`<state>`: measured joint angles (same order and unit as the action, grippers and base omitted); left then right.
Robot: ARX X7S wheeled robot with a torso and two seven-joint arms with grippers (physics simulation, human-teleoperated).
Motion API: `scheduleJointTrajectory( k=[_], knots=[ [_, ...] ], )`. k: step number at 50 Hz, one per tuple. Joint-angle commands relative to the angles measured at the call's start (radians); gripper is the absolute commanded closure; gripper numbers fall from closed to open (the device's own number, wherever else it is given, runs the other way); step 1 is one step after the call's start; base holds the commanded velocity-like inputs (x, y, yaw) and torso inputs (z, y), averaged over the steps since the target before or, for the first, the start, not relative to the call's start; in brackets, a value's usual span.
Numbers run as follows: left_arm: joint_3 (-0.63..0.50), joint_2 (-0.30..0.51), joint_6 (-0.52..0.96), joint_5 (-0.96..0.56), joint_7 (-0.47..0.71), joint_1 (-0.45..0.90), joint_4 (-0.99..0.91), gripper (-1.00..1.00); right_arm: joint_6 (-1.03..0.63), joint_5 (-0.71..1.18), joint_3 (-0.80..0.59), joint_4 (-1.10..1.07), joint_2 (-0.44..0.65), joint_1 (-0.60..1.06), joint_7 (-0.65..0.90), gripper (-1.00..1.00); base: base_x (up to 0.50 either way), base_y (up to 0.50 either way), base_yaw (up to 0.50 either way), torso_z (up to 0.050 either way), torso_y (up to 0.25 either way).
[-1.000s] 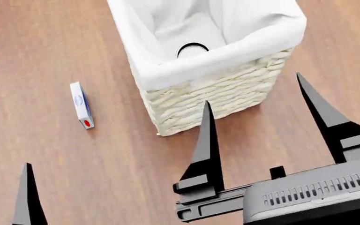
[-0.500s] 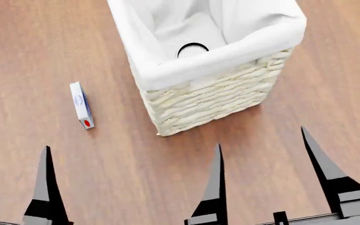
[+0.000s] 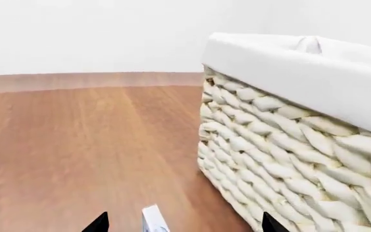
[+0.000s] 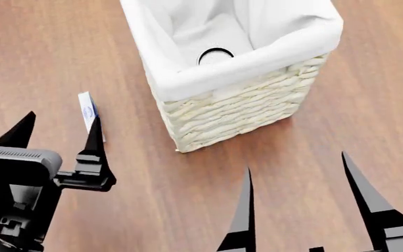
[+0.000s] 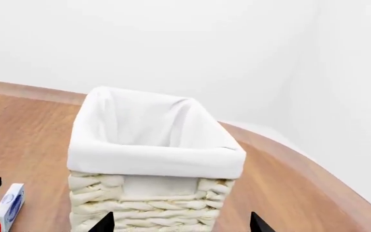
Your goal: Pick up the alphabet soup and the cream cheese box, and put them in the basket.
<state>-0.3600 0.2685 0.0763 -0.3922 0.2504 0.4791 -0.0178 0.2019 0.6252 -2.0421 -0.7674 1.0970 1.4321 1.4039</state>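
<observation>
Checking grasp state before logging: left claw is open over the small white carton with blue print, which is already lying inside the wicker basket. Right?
Not quite. The small white carton with blue print lies on the brown wooden floor, to the left of the cream-white wicker basket, not inside it; the head view shows this. The left claw is indeed open over it.

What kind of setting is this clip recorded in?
Probably a bare simulated tabletop scene, not a real room: a plain wood surface, blank white walls, and only a basket, soup can and cream cheese box.
</observation>
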Motion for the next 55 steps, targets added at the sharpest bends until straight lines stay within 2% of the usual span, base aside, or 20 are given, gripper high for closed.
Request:
scheduleJointTrajectory(
  k=[1, 10, 15, 22, 27, 32, 46, 47, 55],
  knots=[
    [0.001, -0.048, -0.011, -0.021, -0.041, 0.104, 0.211, -1.00, -0.002, 0.000, 0.006, -0.013, 0.011, -0.007, 0.000, -1.00, 0.00, 0.00, 0.00, 0.000, 0.000],
    [0.005, -0.105, -0.081, -0.002, -0.077, 0.209, 0.470, -1.00, 0.017, -0.016, 0.011, 0.012, 0.003, -0.033, 0.003, -1.00, 0.00, 0.00, 0.00, 0.000, 0.000],
    [0.009, -0.147, -0.159, 0.019, -0.100, 0.291, 0.683, -1.00, 0.017, -0.014, 0.014, 0.012, 0.004, -0.036, 0.003, -1.00, 0.00, 0.00, 0.00, 0.000, 0.000],
    [0.010, -0.172, -0.228, 0.039, -0.100, 0.340, 0.827, -1.00, 0.018, -0.009, 0.019, 0.017, -0.004, -0.042, -0.001, -1.00, 0.00, 0.00, 0.00, 0.000, 0.000],
    [0.014, -0.209, -0.311, 0.054, -0.106, 0.415, 1.012, -1.00, 0.020, -0.017, 0.020, 0.018, -0.006, -0.052, -0.002, -1.00, 0.00, 0.00, 0.00, 0.000, 0.000],
    [0.026, -0.263, -0.476, 0.057, -0.135, 0.514, 1.317, -1.00, 0.016, 0.000, 0.025, 0.005, 0.012, -0.042, -0.010, -1.00, 0.00, 0.00, 0.00, 0.000, 0.000],
    [0.095, -0.265, -0.444, 0.134, -0.125, 0.497, 1.326, -1.00, 0.011, -0.005, 0.030, 0.007, 0.002, -0.058, -0.012, -1.00, 0.00, 0.00, 0.00, 0.000, 0.000],
    [0.099, -0.266, -0.450, 0.133, -0.134, 0.496, 1.326, 1.00, 0.004, 0.004, 0.033, -0.002, 0.005, -0.050, -0.014, -1.00, 0.00, 0.00, 0.00, 0.000, 0.000],
    [0.105, -0.265, -0.456, 0.140, -0.148, 0.494, 1.326, 1.00, 0.013, -0.001, 0.036, 0.013, -0.004, -0.068, -0.013, -1.00, 0.00, 0.00, 0.00, 0.000, 0.000]
  ],
)
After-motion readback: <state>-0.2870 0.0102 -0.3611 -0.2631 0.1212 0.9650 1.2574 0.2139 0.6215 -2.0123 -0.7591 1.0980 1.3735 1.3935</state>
